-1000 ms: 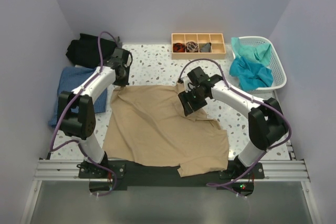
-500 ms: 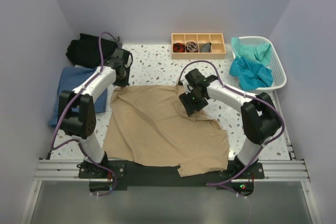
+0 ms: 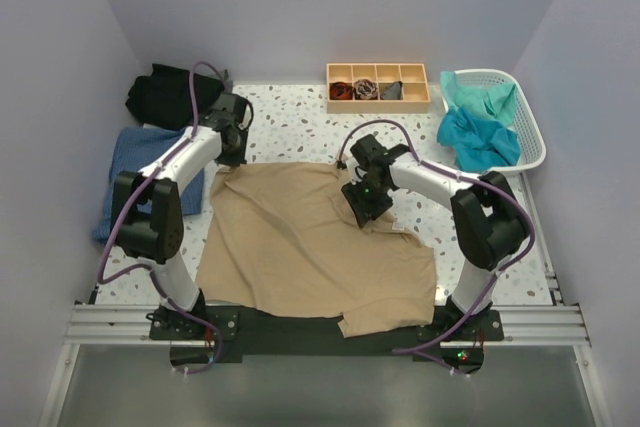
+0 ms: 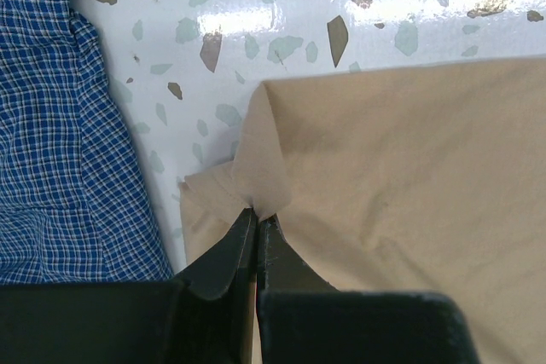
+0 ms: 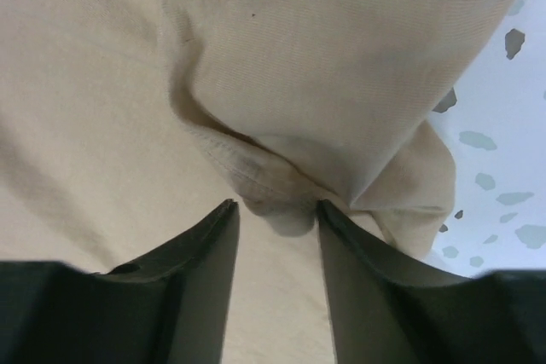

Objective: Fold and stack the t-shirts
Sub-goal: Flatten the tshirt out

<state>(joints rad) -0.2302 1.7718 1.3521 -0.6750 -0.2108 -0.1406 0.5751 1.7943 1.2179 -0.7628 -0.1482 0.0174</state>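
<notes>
Left gripper [image 4: 257, 221]: pinched tight on the far-left corner of the tan t-shirt [image 4: 409, 168].
Right gripper [image 5: 275, 206]: half-spread, jaws astride its bunched seam.

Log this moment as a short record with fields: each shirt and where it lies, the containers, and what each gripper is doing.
tan shirt: spread across the middle of the table, wrinkled, not folded
blue checked shirt: left edge, beside the tan shirt
black shirt: far left corner
teal shirts: in the white basket, far right
wooden tray: far edge, left of the basket
left gripper: shut on the tan shirt's far left corner
right gripper: jaws apart around a bunched fold of the tan shirt
</notes>
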